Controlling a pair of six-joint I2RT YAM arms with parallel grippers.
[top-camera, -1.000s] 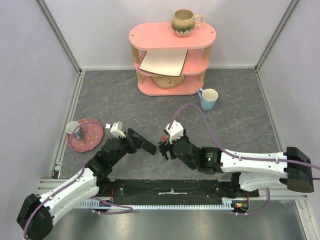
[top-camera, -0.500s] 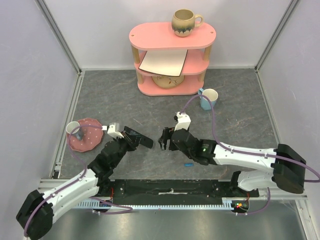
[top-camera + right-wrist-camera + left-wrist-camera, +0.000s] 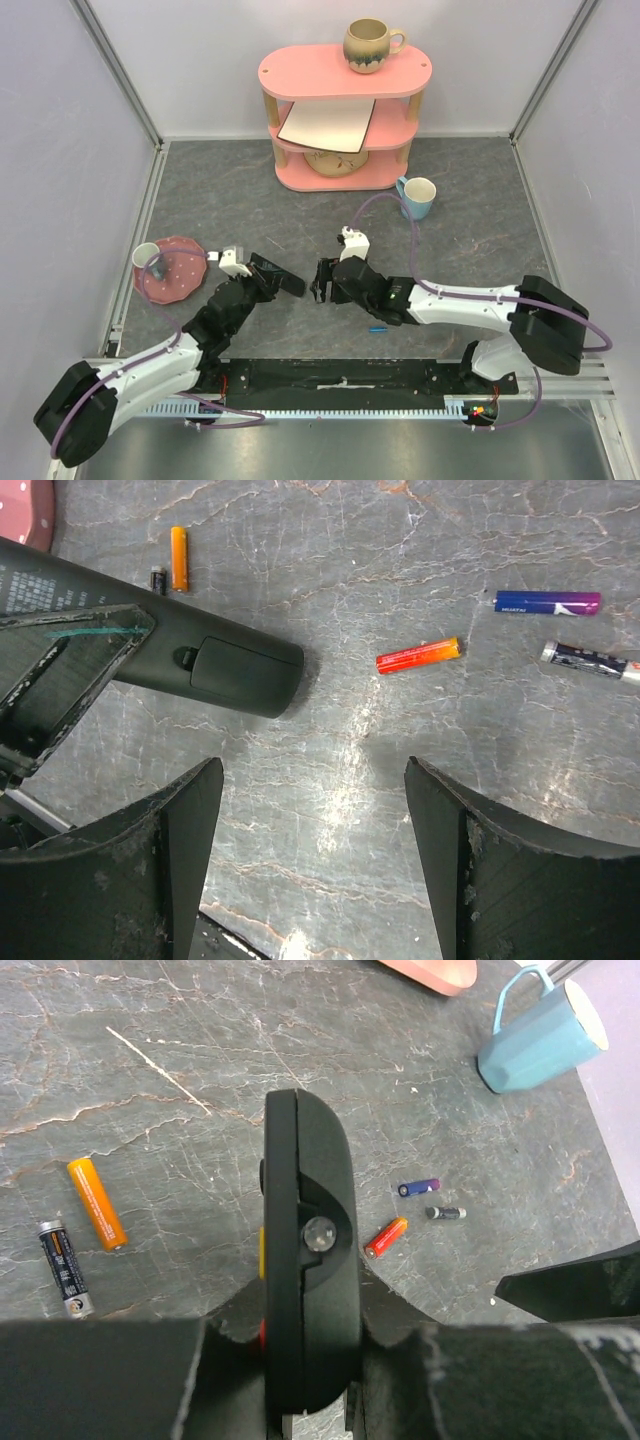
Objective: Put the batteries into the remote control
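The left gripper (image 3: 305, 1380) is pinching the remote control (image 3: 300, 1190) across its width, holding it on edge, raised off the grey stone-patterned table (image 3: 180, 1090). The right gripper (image 3: 312, 780) hangs spread and empty just beside the remote's free end. On the remote's back a small hatch (image 3: 240, 670) looks shut.

The remote reads as light, stiff, smooth plastic. The grip across its sides suits it, though it could twist if pushed.

On the table ahead of the right gripper lie a red-orange cell (image 3: 418, 656), a purple-blue battery (image 3: 545, 602) and a black-and-silver cell (image 3: 590, 660). They look hard, light, slick and likely to roll, so I'd pinch the battery across mid-barrel.

Small pale print runs along the remote's back, and the cells carry labels. None of it is readable.
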